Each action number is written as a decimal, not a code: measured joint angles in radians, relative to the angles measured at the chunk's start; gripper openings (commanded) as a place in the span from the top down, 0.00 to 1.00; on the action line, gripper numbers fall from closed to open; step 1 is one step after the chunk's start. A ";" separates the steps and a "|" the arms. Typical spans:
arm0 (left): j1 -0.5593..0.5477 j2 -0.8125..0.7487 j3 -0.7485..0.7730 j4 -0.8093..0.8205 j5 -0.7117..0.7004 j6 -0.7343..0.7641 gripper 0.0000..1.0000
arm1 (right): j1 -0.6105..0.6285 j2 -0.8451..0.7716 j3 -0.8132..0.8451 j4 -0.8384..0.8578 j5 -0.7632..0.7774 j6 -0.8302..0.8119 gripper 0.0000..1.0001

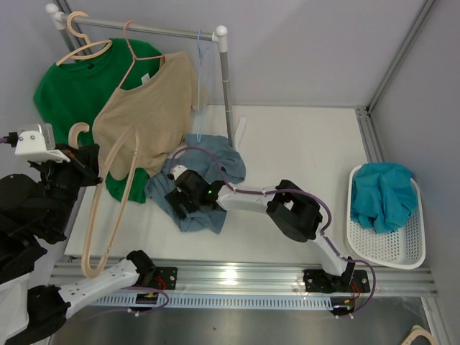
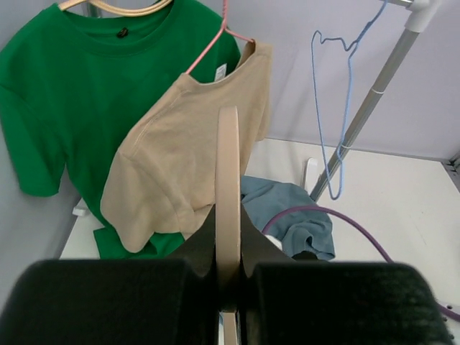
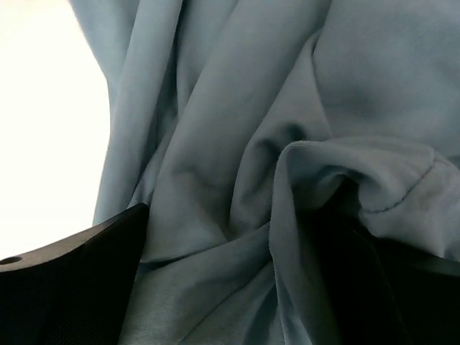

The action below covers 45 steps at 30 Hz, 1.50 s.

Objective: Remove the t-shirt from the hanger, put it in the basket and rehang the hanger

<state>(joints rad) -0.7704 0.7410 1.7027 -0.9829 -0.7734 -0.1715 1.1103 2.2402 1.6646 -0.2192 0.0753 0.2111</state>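
Pinching bare hanger (image 2: 228, 180) tight: left gripper (image 2: 228, 241), fingers closed. Blue t-shirt (image 1: 215, 162) lies off hanger, crumpled under right gripper (image 1: 177, 195), fingers spread wide, holding nothing. Job isn't done yet.

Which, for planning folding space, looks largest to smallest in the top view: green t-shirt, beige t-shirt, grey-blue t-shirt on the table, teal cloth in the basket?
1. green t-shirt, partly covered by the beige one, so these two are close
2. beige t-shirt
3. grey-blue t-shirt, crumpled
4. teal cloth
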 measured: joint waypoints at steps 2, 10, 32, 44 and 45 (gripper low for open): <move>0.000 0.011 0.000 0.020 0.022 0.010 0.99 | 0.010 -0.013 -0.027 0.011 -0.005 -0.008 0.70; 0.009 0.069 -0.007 0.100 0.171 0.060 0.99 | 0.088 -0.378 -0.476 -0.049 -0.029 0.097 1.00; 0.456 0.559 0.113 0.284 0.828 -0.028 0.99 | -0.977 -0.869 0.157 -0.572 -0.129 0.037 1.00; 0.459 0.710 0.268 0.388 0.719 0.045 0.99 | -1.212 -0.974 0.362 -0.615 0.054 0.023 1.00; 0.459 0.730 0.275 0.396 0.715 0.047 0.99 | -1.230 -0.992 0.360 -0.613 0.079 0.023 1.00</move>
<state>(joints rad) -0.3111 1.4712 1.9778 -0.5869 -0.0589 -0.1249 -0.1200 1.2484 2.0247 -0.8322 0.1543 0.2337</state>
